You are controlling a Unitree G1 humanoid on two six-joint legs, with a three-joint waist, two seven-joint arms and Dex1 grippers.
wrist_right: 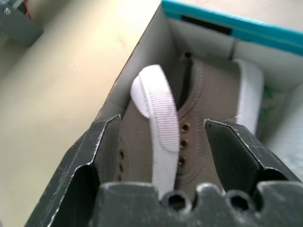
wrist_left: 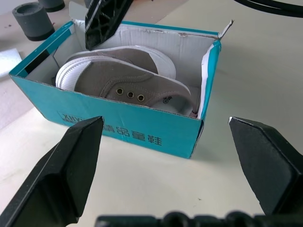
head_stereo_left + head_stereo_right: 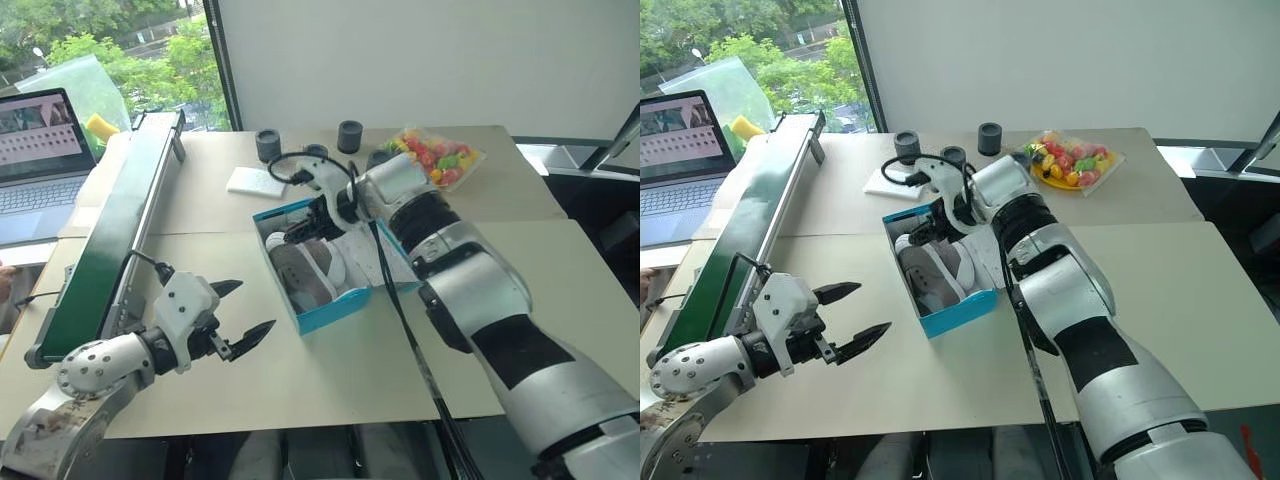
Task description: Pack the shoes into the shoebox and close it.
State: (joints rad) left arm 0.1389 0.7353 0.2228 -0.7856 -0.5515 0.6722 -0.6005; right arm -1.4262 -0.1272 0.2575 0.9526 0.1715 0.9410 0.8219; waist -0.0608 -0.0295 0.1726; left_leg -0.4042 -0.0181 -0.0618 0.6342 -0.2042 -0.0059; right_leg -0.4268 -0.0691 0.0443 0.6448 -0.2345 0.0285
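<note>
Left gripper (image 3: 238,312) sits nearest, well above the bare table (image 3: 330,370), arm coming in from the near-left corner, wrist roughly level and aimed toward the shoebox (image 3: 340,308). Fingers spread wide, nothing between them, well short of the box's near long wall.

Shoebox is mid-table, open, set at a slant; blue outside, white inside, lid folded back on the right-arm side and mostly hidden under that arm. Printed characters run along the wall facing the left gripper.

Both shoes (image 3: 305,268) are inside the box, lying on their sides and packed against each other, white soles and eyelets visible in the left wrist view. One white sole edge stands up between the two uppers in the right wrist view.

Right arm reaches across from the near-right, elbow bent, forearm over the box's right side, wrist pitched down. Right gripper (image 3: 302,229) hangs over the far end of the box, just above the shoes. Fingers (image 1: 102,142) parted, straddling the raised sole without visibly gripping it.

Beyond the box: flat white pad (image 3: 256,181), dark grey cylinders (image 3: 349,135), a bag of coloured sweets (image 3: 438,156). Far left, a green conveyor (image 3: 115,225) and a laptop (image 3: 38,160).
</note>
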